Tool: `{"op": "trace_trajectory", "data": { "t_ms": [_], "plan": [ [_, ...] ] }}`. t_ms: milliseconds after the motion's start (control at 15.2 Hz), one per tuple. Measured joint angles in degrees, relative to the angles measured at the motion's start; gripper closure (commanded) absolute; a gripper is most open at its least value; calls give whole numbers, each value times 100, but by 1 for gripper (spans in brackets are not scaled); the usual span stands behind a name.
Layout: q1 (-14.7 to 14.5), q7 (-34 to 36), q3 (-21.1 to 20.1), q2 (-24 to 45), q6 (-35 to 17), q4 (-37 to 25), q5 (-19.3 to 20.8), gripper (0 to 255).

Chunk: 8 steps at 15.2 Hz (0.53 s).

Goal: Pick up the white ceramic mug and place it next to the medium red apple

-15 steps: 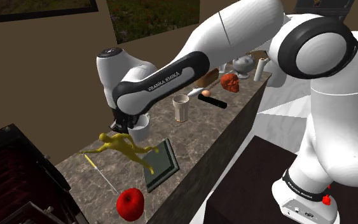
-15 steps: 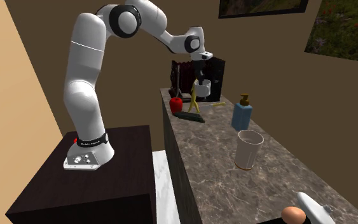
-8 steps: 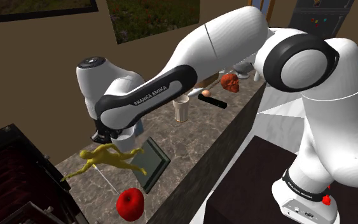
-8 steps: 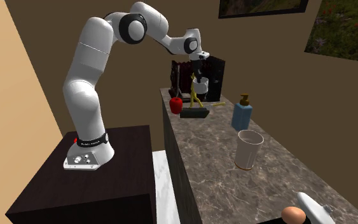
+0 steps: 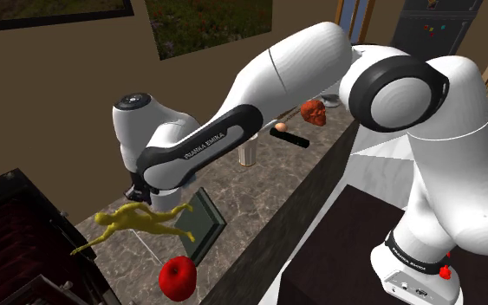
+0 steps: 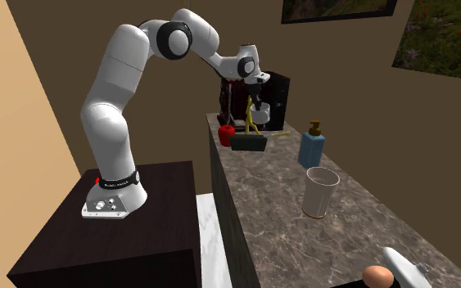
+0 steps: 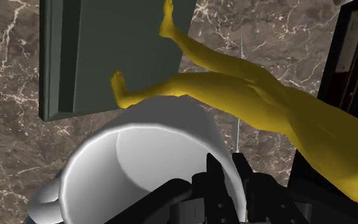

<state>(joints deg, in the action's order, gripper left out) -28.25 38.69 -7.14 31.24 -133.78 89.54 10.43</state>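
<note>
My gripper [image 7: 225,191] is shut on the white mug [image 7: 139,159], clasping its wall with one finger inside and one outside. In the second exterior view the mug [image 6: 261,107] hangs under the gripper [image 6: 258,94] above the far end of the counter. A yellow figurine [image 7: 254,95] on a grey-green base [image 7: 107,51] lies against the mug, and its base [image 6: 249,143] is tipped up on edge. The red apple [image 5: 178,277] sits near the counter's front edge, just past the figurine [image 5: 138,221]; the same apple [image 6: 227,133] shows beside the base.
The marble counter [image 6: 277,213] also carries a blue soap dispenser [image 6: 311,147], a beige cup [image 6: 321,191] and an egg [image 6: 377,276]. A dark slatted rack [image 5: 21,234] stands at the counter's end beyond the apple. A wall runs behind the counter.
The arm has carried the mug toward the shoulder view's left. The yellow figurine was pushed that way and its base has tilted up off the counter.
</note>
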Motion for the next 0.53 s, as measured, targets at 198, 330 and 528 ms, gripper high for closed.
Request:
{"op": "trace_trajectory", "data": {
  "t_ms": [198, 330, 528],
  "plan": [
    [29, -99, 69, 206, 4, -143, -34, 255],
    [-12, -58, 139, 370, -372, -151, -17, 255],
    [-91, 16, 243, 401, -734, -65, -23, 255]
  ]
}}
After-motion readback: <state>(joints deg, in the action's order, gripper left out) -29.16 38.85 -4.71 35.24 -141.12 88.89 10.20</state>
